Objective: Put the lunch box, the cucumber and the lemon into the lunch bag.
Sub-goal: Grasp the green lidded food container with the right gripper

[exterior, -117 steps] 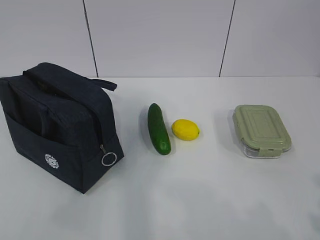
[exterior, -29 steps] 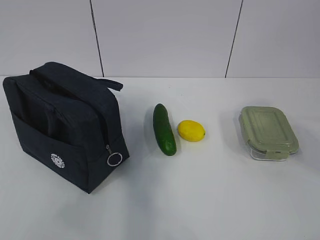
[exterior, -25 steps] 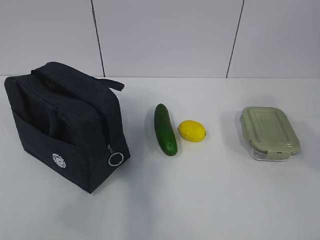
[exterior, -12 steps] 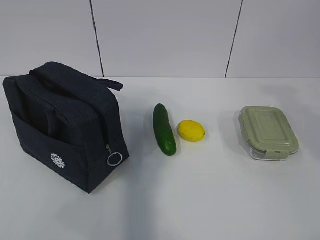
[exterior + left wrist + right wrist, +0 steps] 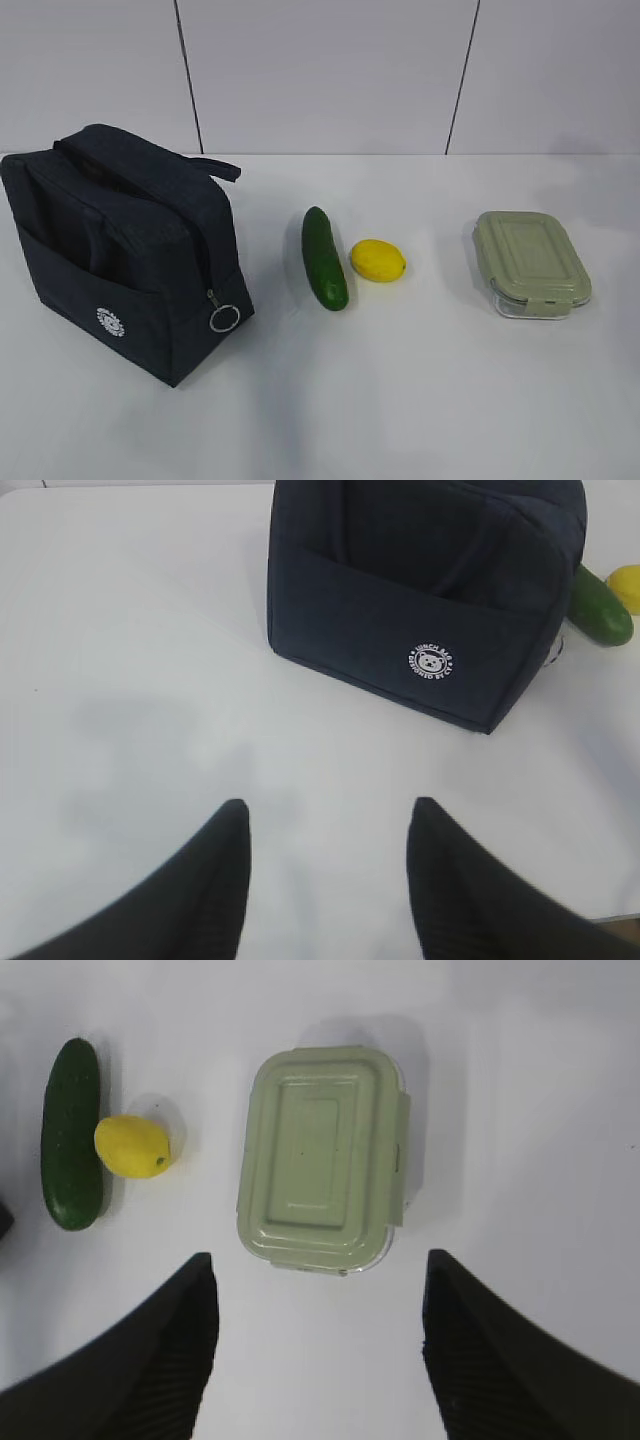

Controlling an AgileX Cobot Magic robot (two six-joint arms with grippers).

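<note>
Matt navy cloth lunch bag (image 5: 120,260), glossy cucumber (image 5: 324,257), matt plastic-lidded glass lunch box (image 5: 530,262)

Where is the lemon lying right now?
In the exterior view the lemon lies on the white table near the middle, just right of the cucumber and left of the lunch box.

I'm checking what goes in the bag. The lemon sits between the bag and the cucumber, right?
Not quite. The cucumber sits between the lunch bag and the lemon; the lemon lies on the cucumber's far side, toward the lunch box. The exterior view shows it.
</note>
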